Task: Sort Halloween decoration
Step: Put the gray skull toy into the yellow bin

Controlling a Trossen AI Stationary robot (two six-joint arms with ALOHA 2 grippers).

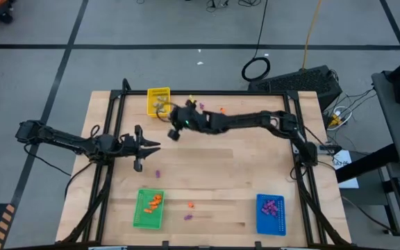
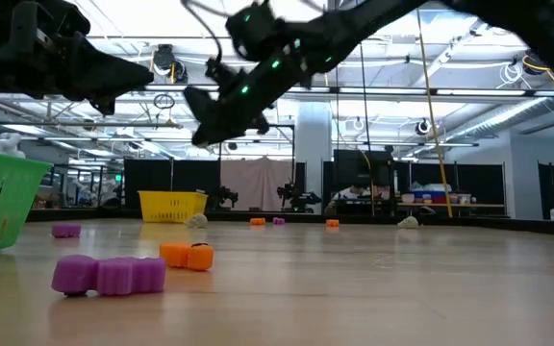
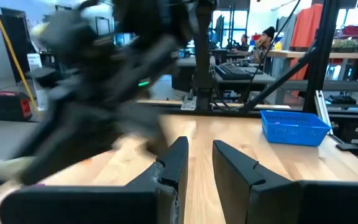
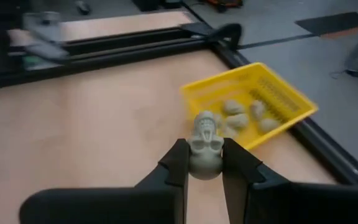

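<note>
Gripping a beige-grey skull trinket (image 4: pixel 204 149), the right tool (image 4: pixel 204 163) keeps it upright, crown outward.

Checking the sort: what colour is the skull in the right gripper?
Beige-grey skull; clearest in the right wrist view.

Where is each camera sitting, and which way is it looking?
High view: above the table, looking straight down at both arms, the yellow tray, green tray and blue tray.
Low view: at tabletop height, looking across at a purple trinket; arms overhead.
Left wrist view: on the left arm, past its own fingers toward the blue tray.
Right wrist view: on the right arm; its fingers pinch a beige-grey skull.
Shared: the right wrist and high views both show the yellow tray.
</note>
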